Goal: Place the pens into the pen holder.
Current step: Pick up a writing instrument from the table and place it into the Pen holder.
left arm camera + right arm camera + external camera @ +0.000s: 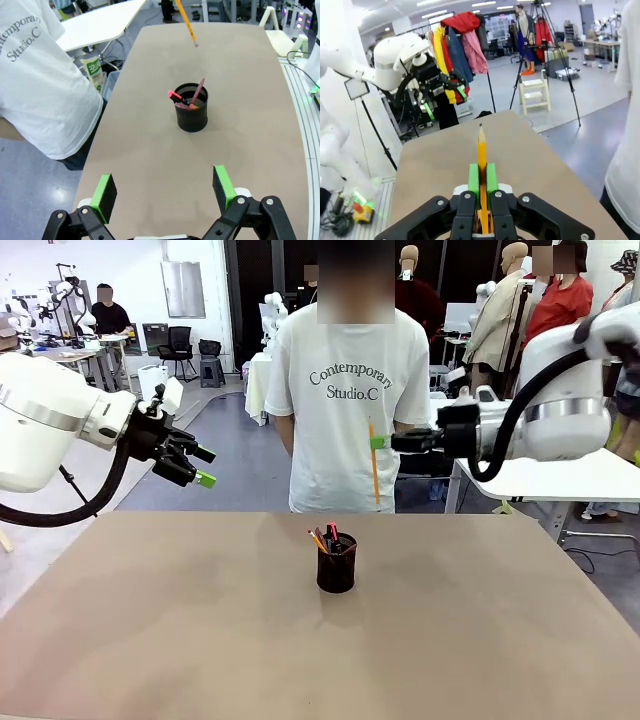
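Table [150, 640]: plain tan-brown top, matte. One item rests directly on it: black wire-mesh pen holder [336, 564], upright, roughly central between left and right edges, well apart from every edge and corner.

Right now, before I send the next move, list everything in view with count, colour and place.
pencil: one, yellow-orange, hanging upright from the right gripper, above the table
pens: at least two, pink and dark with red, standing in the pen holder
pen holder: one, black mesh, mid-table
table: one, tan
person: one, white T-shirt, far side
left gripper: open, holding nothing, raised at the left
right gripper: shut on the pencil, raised at the right
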You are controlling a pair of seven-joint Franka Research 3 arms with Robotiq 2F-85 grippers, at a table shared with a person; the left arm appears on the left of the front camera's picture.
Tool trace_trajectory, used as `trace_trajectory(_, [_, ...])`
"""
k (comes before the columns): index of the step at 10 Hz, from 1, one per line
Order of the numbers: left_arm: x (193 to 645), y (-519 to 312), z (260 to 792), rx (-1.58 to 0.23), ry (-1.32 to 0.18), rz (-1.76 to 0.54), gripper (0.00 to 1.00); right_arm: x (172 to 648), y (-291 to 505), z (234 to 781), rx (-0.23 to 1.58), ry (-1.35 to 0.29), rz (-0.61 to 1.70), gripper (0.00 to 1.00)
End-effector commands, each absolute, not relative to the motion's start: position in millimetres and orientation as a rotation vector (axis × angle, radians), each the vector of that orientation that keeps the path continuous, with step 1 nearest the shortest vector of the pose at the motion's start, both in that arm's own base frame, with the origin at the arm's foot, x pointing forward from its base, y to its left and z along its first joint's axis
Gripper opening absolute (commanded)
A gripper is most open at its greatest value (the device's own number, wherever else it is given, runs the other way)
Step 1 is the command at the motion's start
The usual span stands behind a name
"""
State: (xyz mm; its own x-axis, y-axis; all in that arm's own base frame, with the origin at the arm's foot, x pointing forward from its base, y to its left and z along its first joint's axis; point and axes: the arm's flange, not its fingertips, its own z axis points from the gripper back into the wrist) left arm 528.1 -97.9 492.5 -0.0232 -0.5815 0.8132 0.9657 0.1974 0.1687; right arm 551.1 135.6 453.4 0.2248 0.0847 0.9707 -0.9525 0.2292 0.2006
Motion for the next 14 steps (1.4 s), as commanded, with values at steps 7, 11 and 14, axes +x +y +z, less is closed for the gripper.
trace_trajectory(7, [527.2,-97.4,493.8,-0.540,-0.921,-1.336,1.00,543.7,187.8,380.1,1.086,-1.204,1.114,0.00])
trace_trajectory(11, [527.2,-97.4,493.8,-0.540,-0.921,-1.336,1.00,543.8,185.3,378.8,1.080,-1.151,1.116,0.00])
trace_trajectory(14, [527.2,-97.4,493.8,-0.540,-0.921,-1.336,1.00,546.5,183.1,370.2,1.091,-1.186,1.088,0.00])
